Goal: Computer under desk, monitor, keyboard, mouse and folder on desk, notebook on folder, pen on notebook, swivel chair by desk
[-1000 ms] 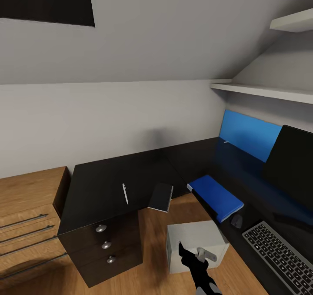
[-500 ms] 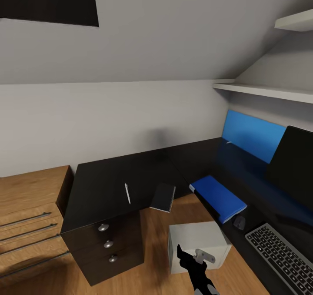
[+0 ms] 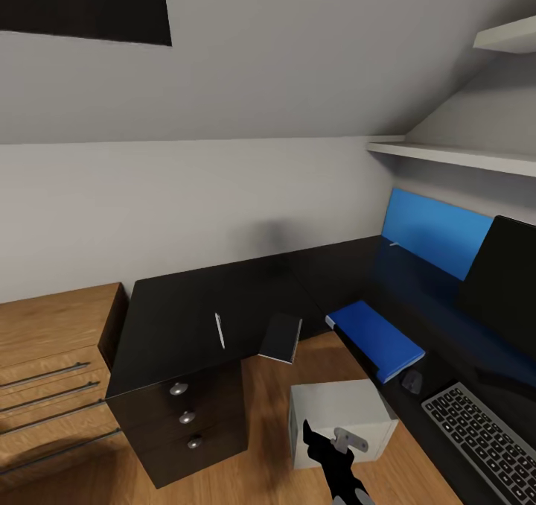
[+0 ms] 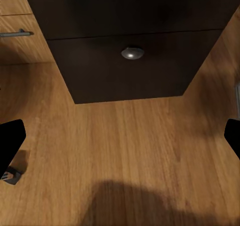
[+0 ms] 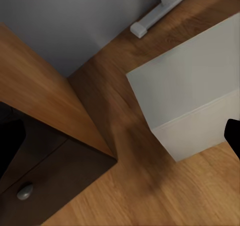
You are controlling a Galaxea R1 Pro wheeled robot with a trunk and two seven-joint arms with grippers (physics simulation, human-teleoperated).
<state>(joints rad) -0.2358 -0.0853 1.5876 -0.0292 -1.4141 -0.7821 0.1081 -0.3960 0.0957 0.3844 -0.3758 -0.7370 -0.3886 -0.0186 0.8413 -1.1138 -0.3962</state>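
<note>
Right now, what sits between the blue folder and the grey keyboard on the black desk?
In the head view, the small black mouse lies between the blue folder and grey keyboard.

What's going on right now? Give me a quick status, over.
Both grippers open, holding nothing. Notebook overhangs the desk edge, pen beside it; folder waits by the mouse. Computer sits on the floor ahead.

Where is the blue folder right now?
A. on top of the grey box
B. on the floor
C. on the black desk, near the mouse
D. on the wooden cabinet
C: the folder lies flat on the desk, with the mouse just beyond its near corner.
</note>
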